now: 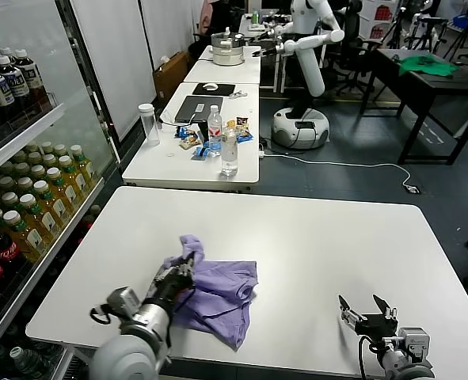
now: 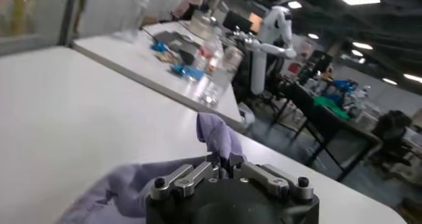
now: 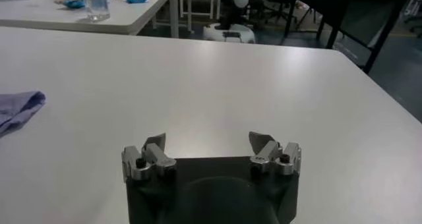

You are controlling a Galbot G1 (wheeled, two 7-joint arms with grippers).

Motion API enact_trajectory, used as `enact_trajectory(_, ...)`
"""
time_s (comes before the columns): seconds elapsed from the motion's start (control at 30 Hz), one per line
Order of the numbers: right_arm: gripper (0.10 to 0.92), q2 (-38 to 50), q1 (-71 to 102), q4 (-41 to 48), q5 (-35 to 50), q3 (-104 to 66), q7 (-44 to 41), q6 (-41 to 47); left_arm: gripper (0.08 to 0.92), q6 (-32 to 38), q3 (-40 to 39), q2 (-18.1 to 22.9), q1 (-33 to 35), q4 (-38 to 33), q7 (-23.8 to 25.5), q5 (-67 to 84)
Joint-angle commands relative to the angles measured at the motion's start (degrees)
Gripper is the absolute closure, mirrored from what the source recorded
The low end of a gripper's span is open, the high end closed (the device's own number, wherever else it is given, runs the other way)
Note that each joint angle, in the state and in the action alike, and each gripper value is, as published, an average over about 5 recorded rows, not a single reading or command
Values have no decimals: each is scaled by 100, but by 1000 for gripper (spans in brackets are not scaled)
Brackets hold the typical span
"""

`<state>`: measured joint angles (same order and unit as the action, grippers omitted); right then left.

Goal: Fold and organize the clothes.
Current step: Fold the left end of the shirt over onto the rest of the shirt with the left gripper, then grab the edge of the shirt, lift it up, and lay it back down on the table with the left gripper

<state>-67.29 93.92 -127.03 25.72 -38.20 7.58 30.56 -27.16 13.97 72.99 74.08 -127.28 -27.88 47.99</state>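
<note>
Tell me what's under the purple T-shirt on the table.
The lavender T-shirt lies crumpled on the white table, one corner pinched up by the shut left gripper. Its folds cover whatever is beneath; only bare tabletop shows around it.

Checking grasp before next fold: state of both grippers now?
Left gripper: shut on the crumpled lavender thin-fabric T-shirt.
Right gripper: open, holding nothing, above the white table.

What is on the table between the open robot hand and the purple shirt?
Nothing. In the head view only bare white table lies between the open right gripper and the purple T-shirt, which the left gripper pinches.
</note>
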Motion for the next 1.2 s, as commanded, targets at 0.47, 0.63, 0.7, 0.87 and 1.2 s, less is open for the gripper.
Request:
enact_trajectory(0.47,203,-42,-36,70,-31,35,-8,-23,652,330,-1164,356,38,331,690,-1763)
enact_trajectory(0.63,203,-61,-50,68,-40,53,-11,-27,513,394,-836,309,58,126,703,-1531)
enact_trajectory(0.7,203,-72,-46,68,-42,53,-15,-34,453,414,-600,244,91,29,684,-1302)
enact_trajectory(0.87,203,-88,-21,68,-71,61,-31,-70,306,423,66,-51,160,281,517,-1287)
enact_trajectory(1.2,203,-81,2,40,-103,56,-38,-89,178,536,365,-618,174,1617,415,-2393)
